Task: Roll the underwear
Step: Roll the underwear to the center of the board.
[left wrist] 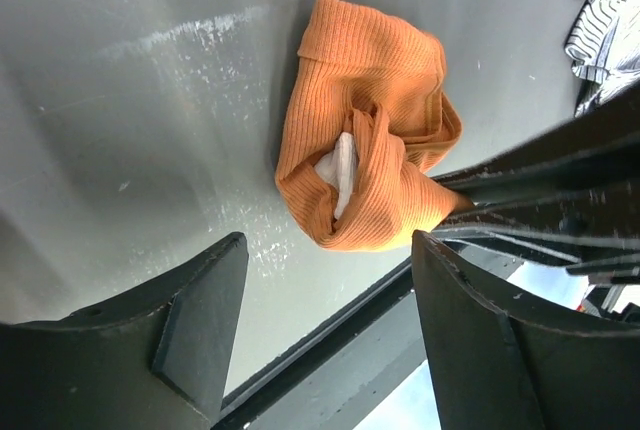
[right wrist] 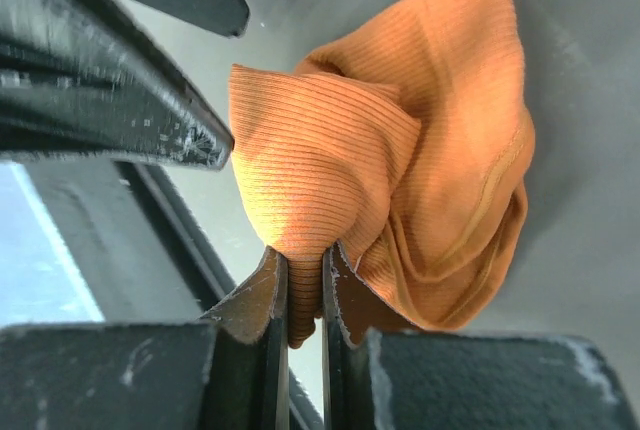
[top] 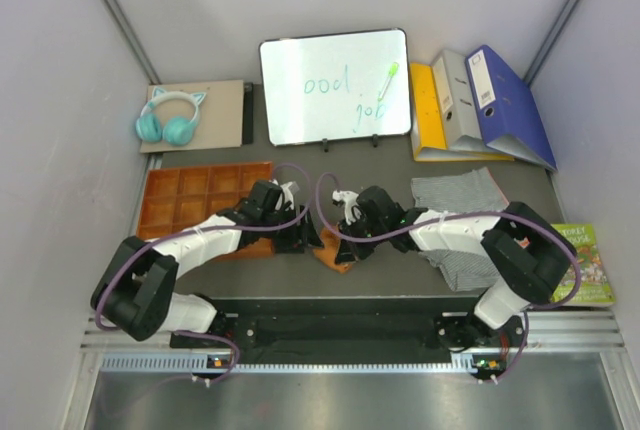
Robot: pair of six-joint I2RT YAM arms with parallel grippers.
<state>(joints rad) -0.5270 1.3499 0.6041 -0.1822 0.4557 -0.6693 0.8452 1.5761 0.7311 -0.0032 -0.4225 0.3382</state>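
Note:
The rust-orange briefs (top: 334, 256) lie bunched near the table's front edge, between the two grippers. In the left wrist view the briefs (left wrist: 365, 140) show a bit of white label in their fold. My right gripper (right wrist: 304, 280) is shut on a fold of the briefs (right wrist: 400, 150). My left gripper (left wrist: 330, 300) is open and empty, just left of the briefs, its fingers (left wrist: 205, 315) clear of the cloth. The grey-and-white striped boxer shorts (top: 458, 192) lie at the right, partly under my right arm; they also show in the left wrist view (left wrist: 610, 20).
An orange plastic compartment tray (top: 200, 195) sits under my left arm. A whiteboard (top: 335, 85), teal headphones (top: 170, 118) on cardboard, and binders (top: 480, 105) stand at the back. A green book (top: 592, 262) lies at the right edge. The table's front rail (left wrist: 330, 335) is close.

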